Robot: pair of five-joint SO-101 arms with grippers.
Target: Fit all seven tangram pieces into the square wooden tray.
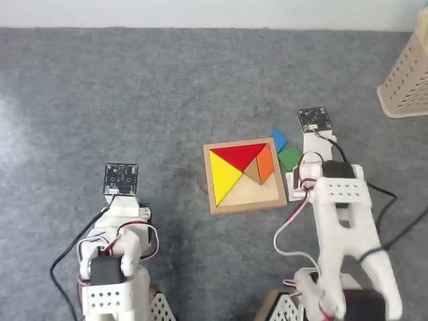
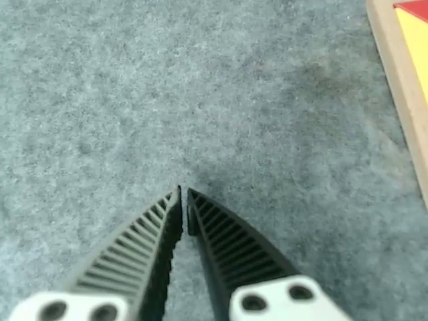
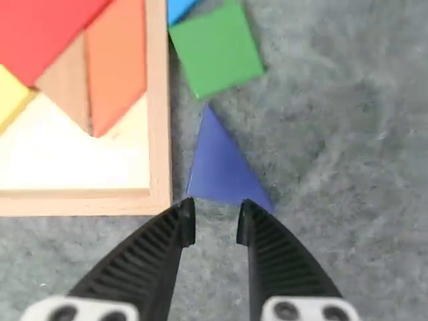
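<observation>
One indigo triangle (image 3: 221,170) sits beside the tray (image 3: 158,100), before right gripper (image 3: 215,221).

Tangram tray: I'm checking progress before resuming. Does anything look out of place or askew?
Nothing looks damaged. Pieces in the tray lie flat, but three sit outside it on the carpet beside one edge: a green square, a dark blue triangle and a light blue piece.
</observation>
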